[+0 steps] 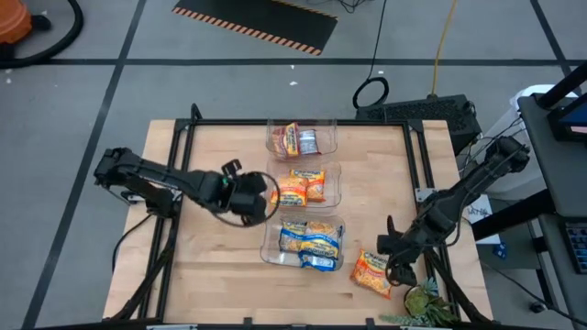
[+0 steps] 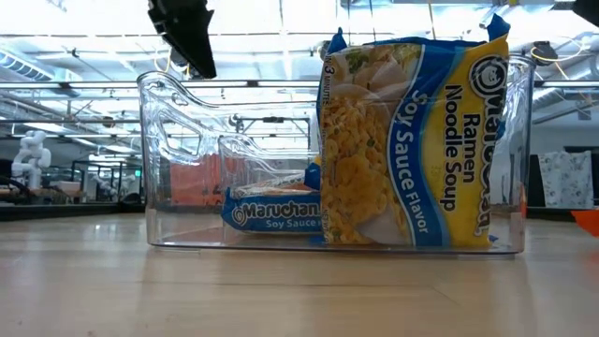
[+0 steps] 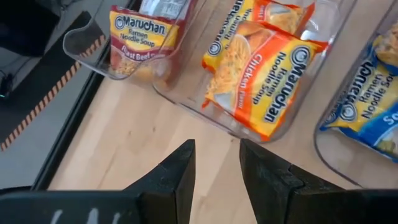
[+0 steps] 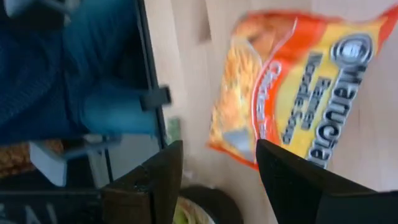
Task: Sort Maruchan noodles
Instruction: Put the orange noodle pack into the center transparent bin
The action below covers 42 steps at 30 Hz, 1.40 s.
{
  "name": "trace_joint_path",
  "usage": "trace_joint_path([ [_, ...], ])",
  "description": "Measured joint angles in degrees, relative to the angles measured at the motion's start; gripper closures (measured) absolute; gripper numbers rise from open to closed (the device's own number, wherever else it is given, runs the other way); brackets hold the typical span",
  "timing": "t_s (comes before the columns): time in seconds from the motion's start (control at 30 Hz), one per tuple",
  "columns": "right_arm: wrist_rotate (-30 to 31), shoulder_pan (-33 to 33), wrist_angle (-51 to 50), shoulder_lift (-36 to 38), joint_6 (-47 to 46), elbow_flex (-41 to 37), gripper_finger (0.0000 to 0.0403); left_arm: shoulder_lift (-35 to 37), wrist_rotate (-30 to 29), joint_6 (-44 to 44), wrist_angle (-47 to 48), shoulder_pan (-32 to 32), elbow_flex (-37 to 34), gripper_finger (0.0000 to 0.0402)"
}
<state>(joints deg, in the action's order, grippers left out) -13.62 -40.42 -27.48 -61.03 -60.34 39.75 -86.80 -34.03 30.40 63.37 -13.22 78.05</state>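
Three clear bins are sitting in a row down the middle of my table (image 1: 211, 275), and I am reading them from the overhead camera. The far bin (image 1: 302, 139) is holding reddish-brown roast beef packets (image 3: 138, 38); the middle bin (image 1: 332, 186) is holding orange chicken packets (image 1: 301, 186); the near bin (image 1: 303, 242) is holding blue-and-yellow soy sauce packets (image 1: 310, 240). At table height I am seeing one soy sauce packet standing upright (image 2: 412, 140) against the near bin's wall, with another lying flat (image 2: 273, 212) beside it on the bin floor.

One orange chicken packet (image 1: 371, 272) is lying loose on the wood, outside every bin — off to the right of the near bin, toward the table's front right corner.

I am watching the right gripper (image 1: 398, 264) hovering just beside that loose packet, on its right. Its wrist camera is showing both fingers (image 4: 155, 180) spread apart with nothing between them, the packet (image 4: 292, 87) lying flat just ahead of the tips.

The left gripper (image 1: 260, 194) is hanging at the left edge of the middle bin. Its fingers (image 3: 177, 177) are parted by a narrow gap and carrying nothing — they are pointing at the chicken packets (image 3: 264, 78) in that bin.
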Motion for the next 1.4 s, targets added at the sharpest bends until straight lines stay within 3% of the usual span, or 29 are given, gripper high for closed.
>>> trace_joint_path([
  [0.27,-0.9,-3.4,-7.9,-3.1,8.6,0.0,0.0203,0.0,-2.3,8.3,-0.1,-5.1,-5.9,0.027],
  [0.57,1.6,-4.1,-10.9,-8.3,11.4,0.0,0.0196,0.0,-2.4,17.4,-0.1,-7.2,-11.8,0.027],
  [1.1,4.1,-3.8,-6.4,-19.4,20.6,0.0,0.0188,0.0,-2.4,20.0,-0.1,-11.1,-12.3,0.027],
  [1.27,4.2,-2.8,-5.6,-19.7,20.5,0.0,0.0203,0.0,-2.4,21.0,-0.1,-12.5,-12.3,0.027],
  [1.4,4.8,-2.7,-4.9,-19.3,20.6,0.0,0.0236,0.0,-2.0,21.1,-0.1,-13.7,-12.3,0.027],
])
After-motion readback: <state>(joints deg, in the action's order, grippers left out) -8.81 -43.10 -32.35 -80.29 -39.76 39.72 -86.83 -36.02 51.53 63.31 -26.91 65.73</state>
